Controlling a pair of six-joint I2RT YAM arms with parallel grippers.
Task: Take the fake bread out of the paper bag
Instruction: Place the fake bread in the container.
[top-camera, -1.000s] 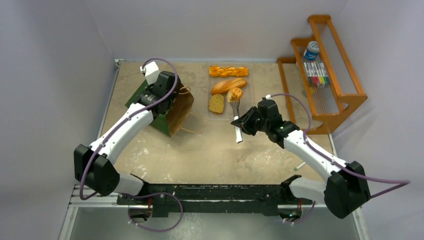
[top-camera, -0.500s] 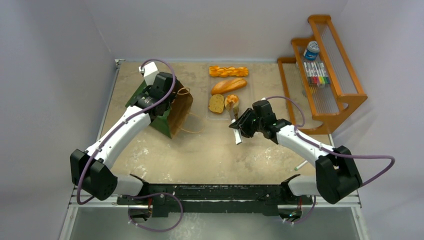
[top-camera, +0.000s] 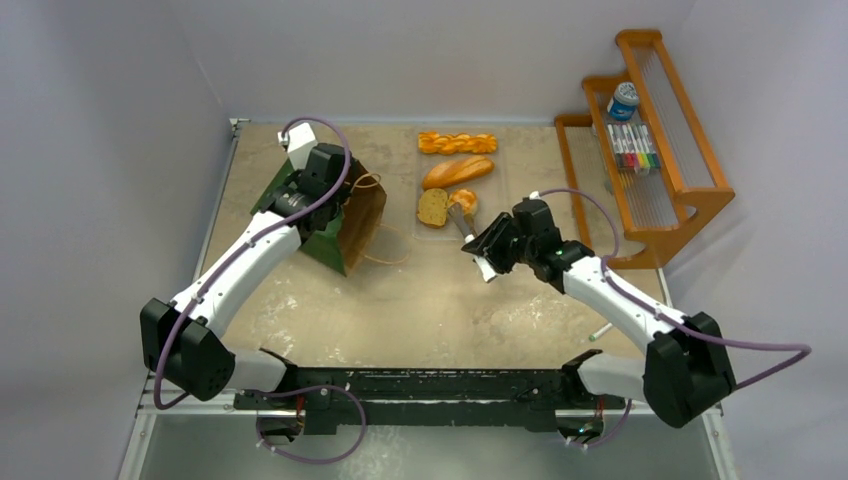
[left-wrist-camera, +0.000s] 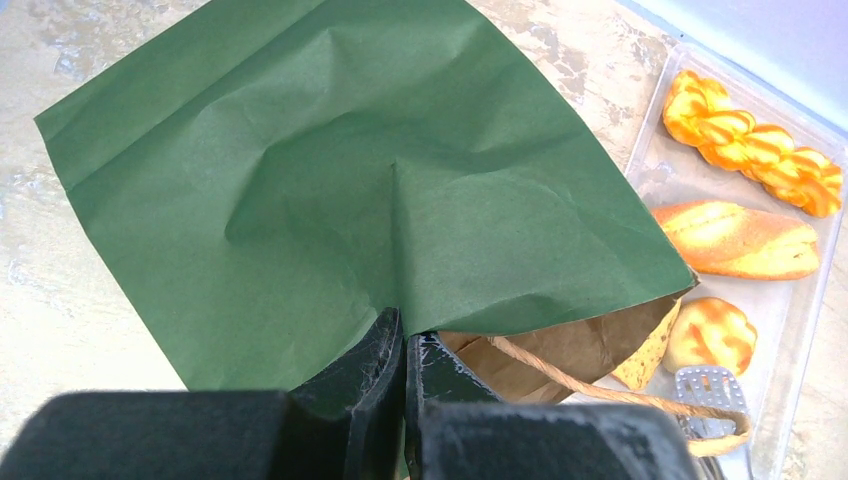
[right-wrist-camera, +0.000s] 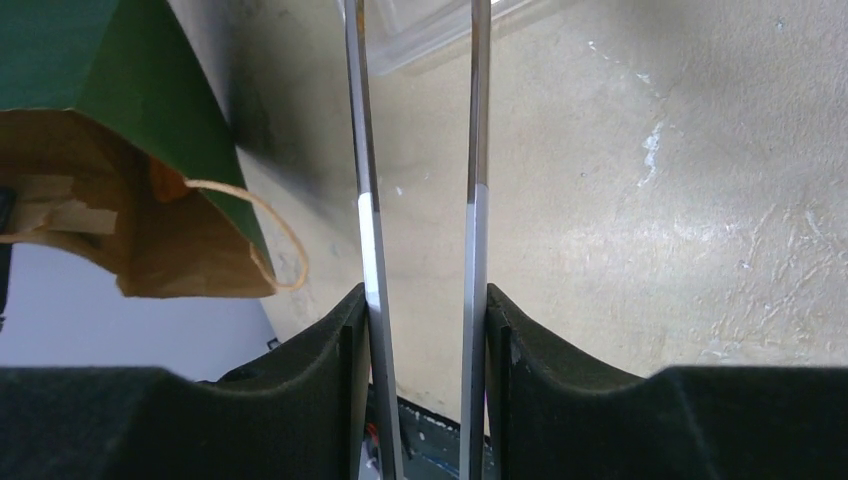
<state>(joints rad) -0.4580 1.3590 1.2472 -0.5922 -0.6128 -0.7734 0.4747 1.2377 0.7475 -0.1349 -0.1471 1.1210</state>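
Status: the fake bread is four pieces in the clear tray (left-wrist-camera: 790, 300), just right of the paper bag (left-wrist-camera: 350, 180). The braided stick (top-camera: 457, 142) is at the far end, the oblong loaf (top-camera: 457, 171) is next, and the round slice (top-camera: 432, 207) and small bun (top-camera: 463, 200) sit side by side at the near end. The bag is upright on the table (top-camera: 420, 300) with its mouth facing up, brown inside showing and cord handle (left-wrist-camera: 600, 385) trailing out. The left gripper (left-wrist-camera: 403, 350) has its fingers pinched together on the bag's green upper wall at the mouth edge. The right gripper (right-wrist-camera: 420, 390) squeezes the metal tongs (right-wrist-camera: 362, 200) from outside both arms, which run parallel with a clear gap, so the tongs are partly open. The tong tips reach the bun; in the left wrist view one perforated tip sits just beside it. Can't tell whether the bun is actually gripped.
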